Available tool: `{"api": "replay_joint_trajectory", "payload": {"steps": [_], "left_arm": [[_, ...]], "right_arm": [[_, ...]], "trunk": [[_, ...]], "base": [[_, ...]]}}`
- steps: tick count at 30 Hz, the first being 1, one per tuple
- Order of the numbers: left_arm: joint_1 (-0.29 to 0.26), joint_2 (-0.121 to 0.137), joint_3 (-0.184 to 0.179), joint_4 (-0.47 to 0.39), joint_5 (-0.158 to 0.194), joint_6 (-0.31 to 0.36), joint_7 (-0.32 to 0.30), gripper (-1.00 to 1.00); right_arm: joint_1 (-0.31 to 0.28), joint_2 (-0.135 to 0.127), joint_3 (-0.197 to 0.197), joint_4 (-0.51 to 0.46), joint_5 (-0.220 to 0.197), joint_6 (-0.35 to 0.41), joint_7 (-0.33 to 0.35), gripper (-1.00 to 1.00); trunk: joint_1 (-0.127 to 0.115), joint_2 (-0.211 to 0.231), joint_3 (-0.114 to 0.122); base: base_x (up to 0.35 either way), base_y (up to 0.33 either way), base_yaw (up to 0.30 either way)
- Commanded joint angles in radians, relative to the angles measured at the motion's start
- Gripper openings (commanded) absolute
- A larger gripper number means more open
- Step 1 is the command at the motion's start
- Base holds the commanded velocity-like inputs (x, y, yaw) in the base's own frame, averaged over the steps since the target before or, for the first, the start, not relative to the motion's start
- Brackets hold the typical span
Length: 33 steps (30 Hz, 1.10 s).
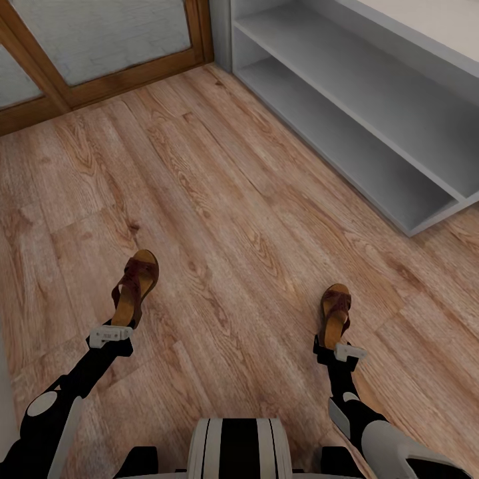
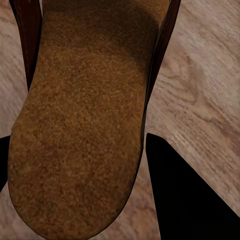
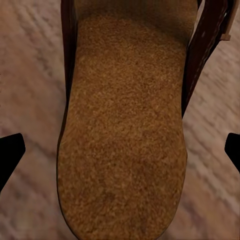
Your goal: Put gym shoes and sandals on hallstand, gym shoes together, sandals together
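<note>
No writing readable. Left gripper point(image 1: 112, 334) grasps the left sandal point(image 1: 136, 286) lower left; right gripper point(image 1: 339, 350) is open around the right sandal point(image 1: 335, 313) lower right, above the wood-plank floor point(image 1: 239, 219); the grey hallstand point(image 1: 372, 153) stands upper right

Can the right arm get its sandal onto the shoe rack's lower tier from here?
Probably yes: the right gripper is at its sandal, and bare corridor floor lies between it and the open lower tier.

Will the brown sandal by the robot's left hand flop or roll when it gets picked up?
Probably neither. The sandal has a thick footbed that looks flat and stiff, so it should keep its shape. The wide strap might bend a little. It lies flat on the wooden floor, so rolling seems unlikely.
</note>
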Motion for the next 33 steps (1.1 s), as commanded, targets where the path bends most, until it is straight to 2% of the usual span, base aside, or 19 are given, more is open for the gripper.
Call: {"api": "replay_joint_trajectory", "payload": {"steps": [1, 22, 23, 33], "left_arm": [[0.000, 0.000, 0.000, 0.000, -0.003, -0.001, 0.000, -1.00], [0.000, 0.000, 0.000, 0.000, -0.003, -0.001, 0.000, -1.00], [0.000, 0.000, 0.000, 0.000, -0.003, -0.001, 0.000, -1.00], [0.000, 0.000, 0.000, 0.000, -0.003, -0.001, 0.000, -1.00]], "right_arm": [[-0.001, 0.000, 0.000, 0.000, 0.000, 0.000, 0.000, 1.00], [-0.002, 0.000, 0.000, 0.000, 0.000, 0.000, 0.000, 1.00], [-0.002, 0.000, 0.000, 0.000, 0.000, 0.000, 0.000, -1.00], [-0.003, -0.001, 0.000, 0.000, 0.000, 0.000, 0.000, -1.00]], "trunk": [[0.000, 0.000, 0.000], [0.000, 0.000, 0.000], [0.000, 0.000, 0.000], [0.000, 0.000, 0.000]], "base": [[0.000, 0.000, 0.000], [0.000, 0.000, 0.000], [0.000, 0.000, 0.000], [0.000, 0.000, 0.000]]}}
